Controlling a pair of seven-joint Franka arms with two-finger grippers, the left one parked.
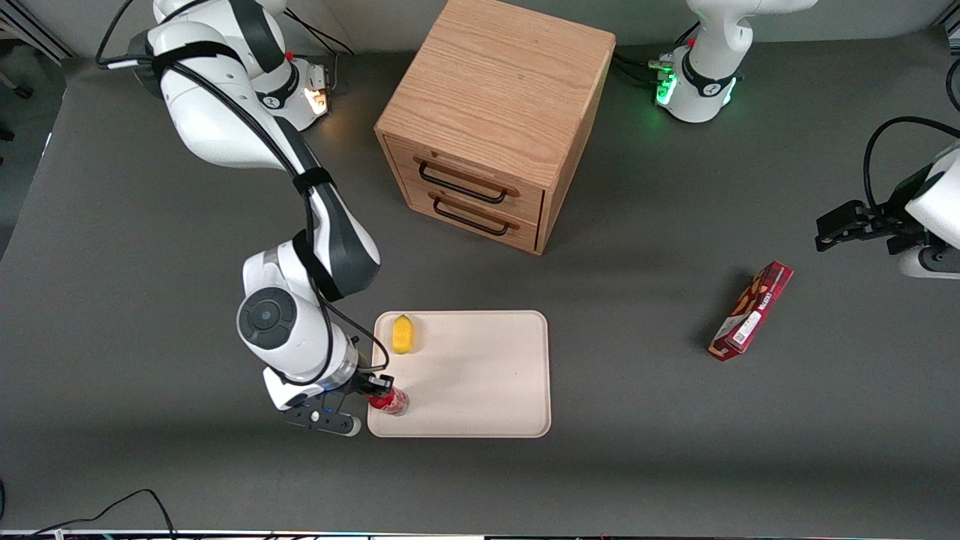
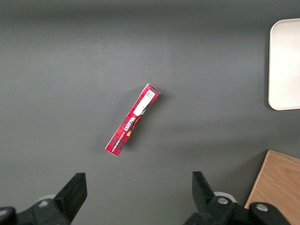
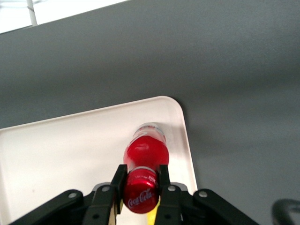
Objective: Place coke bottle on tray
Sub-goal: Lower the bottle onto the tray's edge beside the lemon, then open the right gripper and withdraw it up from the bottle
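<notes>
Gripper (image 3: 140, 180) fingers clamp coke bottle (image 1: 388, 400) over tray (image 1: 480, 375) corner (yellow item (image 1: 403, 334) in tray).

The right arm is seen in the front view stretched from its base at about eleven o'clock down toward seven o'clock, bent at the elbow, with the wrist turned downward. The gripper (image 1: 373, 388) is held low at the end of the wrist, near the front camera. In the right wrist view the gripper (image 3: 140, 182) is shown with both fingers (image 3: 118, 180) pressed against the cap end of the coke bottle (image 3: 146, 152), which is clamped between them.
</notes>
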